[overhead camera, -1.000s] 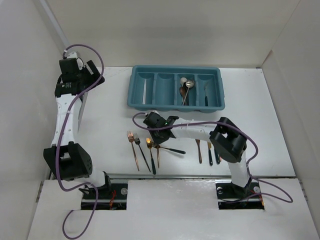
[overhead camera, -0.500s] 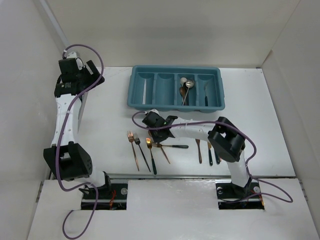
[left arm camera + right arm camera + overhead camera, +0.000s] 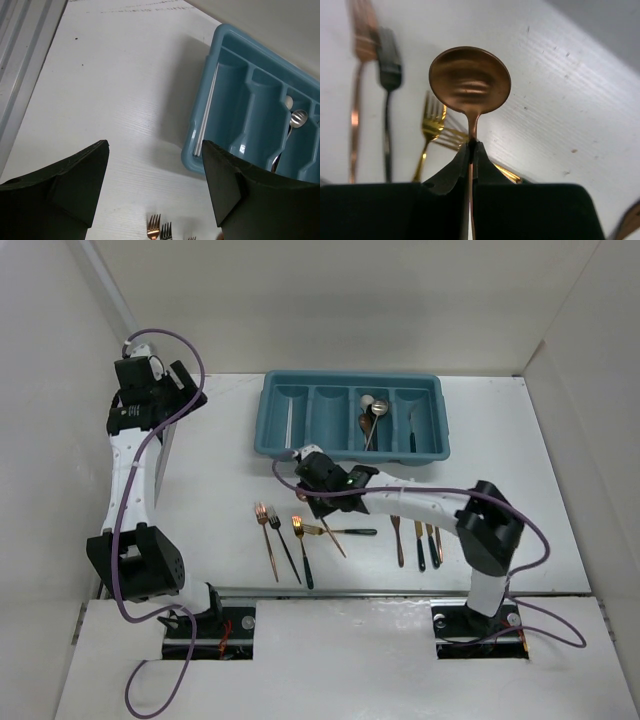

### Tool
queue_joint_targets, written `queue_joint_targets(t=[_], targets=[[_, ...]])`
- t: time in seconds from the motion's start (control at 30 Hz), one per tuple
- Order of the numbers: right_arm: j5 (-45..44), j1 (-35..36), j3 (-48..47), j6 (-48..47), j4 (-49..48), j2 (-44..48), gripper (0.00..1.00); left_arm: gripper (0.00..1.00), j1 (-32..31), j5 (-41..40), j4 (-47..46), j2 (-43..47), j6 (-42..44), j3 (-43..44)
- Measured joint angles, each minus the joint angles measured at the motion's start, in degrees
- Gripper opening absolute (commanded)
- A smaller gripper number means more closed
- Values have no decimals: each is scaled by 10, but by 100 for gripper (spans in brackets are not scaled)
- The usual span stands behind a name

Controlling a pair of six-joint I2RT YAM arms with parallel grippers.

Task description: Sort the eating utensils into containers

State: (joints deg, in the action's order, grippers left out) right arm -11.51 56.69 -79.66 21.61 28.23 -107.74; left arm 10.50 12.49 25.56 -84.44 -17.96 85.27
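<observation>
My right gripper (image 3: 303, 483) is shut on the neck of a copper spoon (image 3: 470, 80) and holds it off the white table, just in front of the teal tray (image 3: 272, 412). In the right wrist view the spoon's bowl stands beyond the fingertips (image 3: 471, 145). Several forks (image 3: 275, 532) and a gold fork (image 3: 431, 125) lie below it. More utensils (image 3: 418, 540) lie to the right. The tray holds a white utensil (image 3: 290, 425), spoons (image 3: 372, 412) and a dark-handled one (image 3: 411, 428). My left gripper (image 3: 160, 390) is open and empty, far left of the tray (image 3: 240, 90).
White walls enclose the table on the left, back and right. A metal rail (image 3: 20, 60) runs along the table's left edge. The arm bases stand at the near edge.
My right gripper has moved up and a little right toward the tray with the copper spoon in it, and the arm's elbow has moved up and out to the right. The left arm has not moved.
</observation>
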Motion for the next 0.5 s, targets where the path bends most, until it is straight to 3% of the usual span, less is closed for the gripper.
queue_joint_targets(t=[0.27,0.5], targets=[[-7,-24,-63,-36,0,132,0,72,0,2,0,0,0,0],[-32,-211,-178,-94,-36,90,0,72,0,0,0,0,0,0]])
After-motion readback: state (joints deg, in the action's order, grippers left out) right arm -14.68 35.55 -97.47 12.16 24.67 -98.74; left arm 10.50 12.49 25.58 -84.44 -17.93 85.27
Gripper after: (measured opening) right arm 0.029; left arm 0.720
